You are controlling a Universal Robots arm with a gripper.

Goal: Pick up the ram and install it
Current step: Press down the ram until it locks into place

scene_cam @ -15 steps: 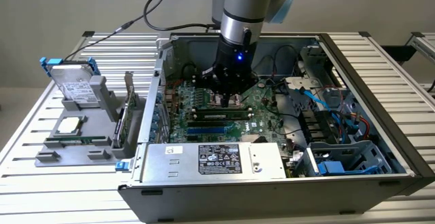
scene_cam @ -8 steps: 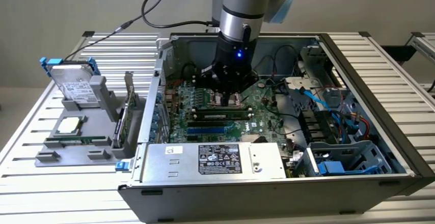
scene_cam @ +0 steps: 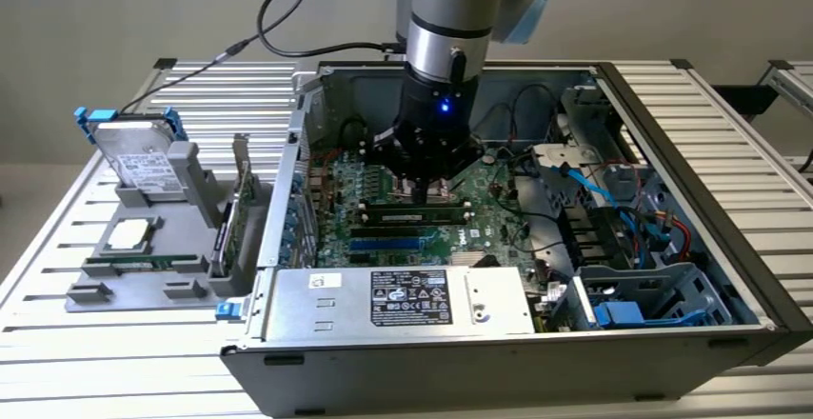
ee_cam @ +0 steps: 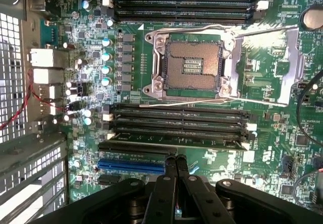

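In the exterior view, the end effector (scene_cam: 429,187) hangs inside the open computer case (scene_cam: 711,329), just above the ram (scene_cam: 413,216), which lies in a slot on the green board (scene_cam: 489,205). In the wrist view, the end effector (ee_cam: 175,162) is pinched together and holds nothing. The ram (ee_cam: 174,141) sits in the slot nearest the fingertips (ee_cam: 170,164).

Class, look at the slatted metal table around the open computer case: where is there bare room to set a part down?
Free: the slatted metal table in front of the grey parts holder, and the slats at the exterior view's right behind the open black computer case. Crowded: inside the case.
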